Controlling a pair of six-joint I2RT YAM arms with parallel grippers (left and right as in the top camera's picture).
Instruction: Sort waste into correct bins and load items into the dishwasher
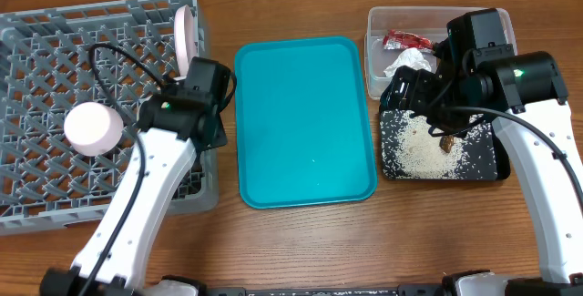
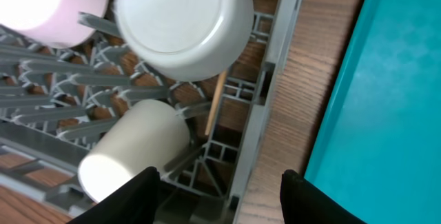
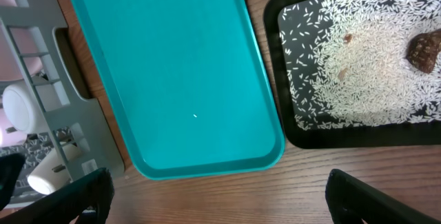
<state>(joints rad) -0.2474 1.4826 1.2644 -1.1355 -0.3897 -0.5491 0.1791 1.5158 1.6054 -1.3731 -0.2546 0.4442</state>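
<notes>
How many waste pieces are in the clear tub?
2: a red wrapper toward the far wall of the tub, a crumpled white wad just nearer. The right arm may hide more.

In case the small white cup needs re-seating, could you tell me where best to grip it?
Probably across its mid side wall, from above: the small white cup lies on its side on the rack floor, the white bowl crowding its far end.
</notes>
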